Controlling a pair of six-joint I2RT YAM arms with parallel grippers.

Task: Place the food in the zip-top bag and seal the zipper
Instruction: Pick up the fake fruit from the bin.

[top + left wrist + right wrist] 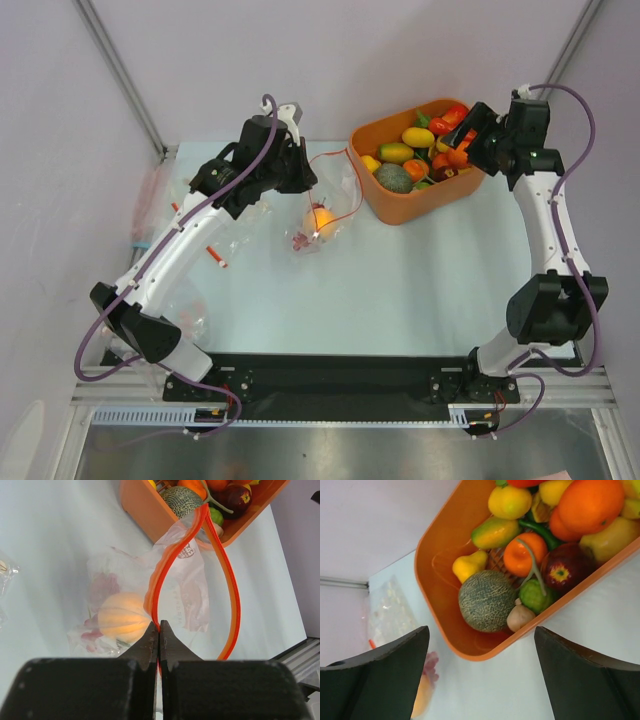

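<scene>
left gripper (159, 630) was clamped on the zipper (231, 585), propping the zip-top bag (187, 592) open beside the tub (437, 565); orange fruit (122, 620) sat inside. right gripper (480, 675) hung wide, empty, probably for next pick

Left pincer (302, 183) sits at the zip-top bag (336, 198); right pincer (462, 146) hovers over the orange tub (396, 206).

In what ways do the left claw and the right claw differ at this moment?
The left claw is shut; the right claw is wide open. The left claw pinches the zipper; the right claw holds nothing. The left claw is at the bag, while the right claw is at the tub. Both are black.
</scene>
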